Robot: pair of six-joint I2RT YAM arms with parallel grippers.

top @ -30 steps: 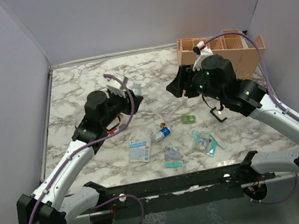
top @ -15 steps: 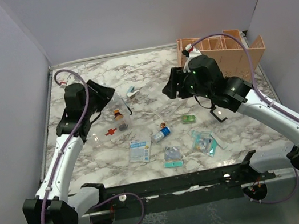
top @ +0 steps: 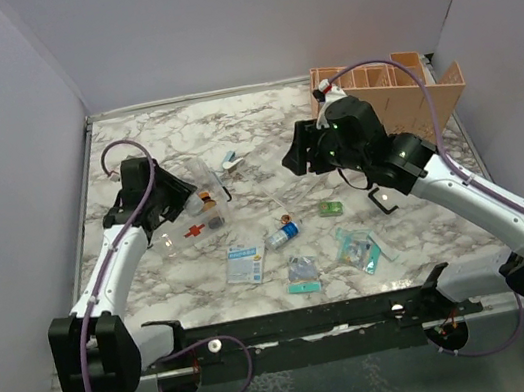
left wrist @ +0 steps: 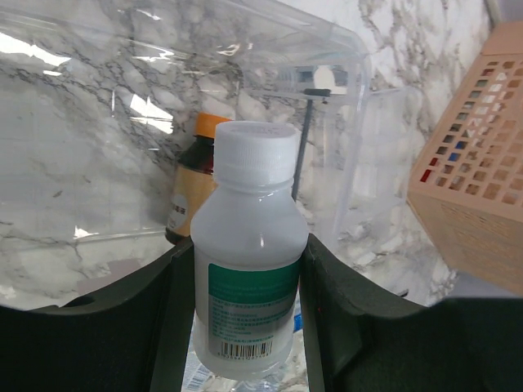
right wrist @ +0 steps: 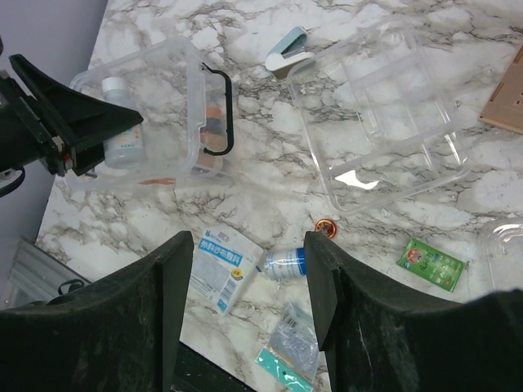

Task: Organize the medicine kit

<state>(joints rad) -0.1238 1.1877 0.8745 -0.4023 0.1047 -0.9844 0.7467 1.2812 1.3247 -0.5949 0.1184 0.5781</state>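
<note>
At the marble table's left side the medicine kit was found, an orange-capped amber bottle lodged inside. A white-capped, green-labelled bottle was clamped by the left gripper at the kit's mouth — presumably for stowing alongside. The right gripper was held spread and empty — kept clear.

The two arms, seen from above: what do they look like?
Both the left arm and right arm have white links between bulky black joints, a looping purple cable and blunt black fingers. A small green light glows on the right wrist.
</note>
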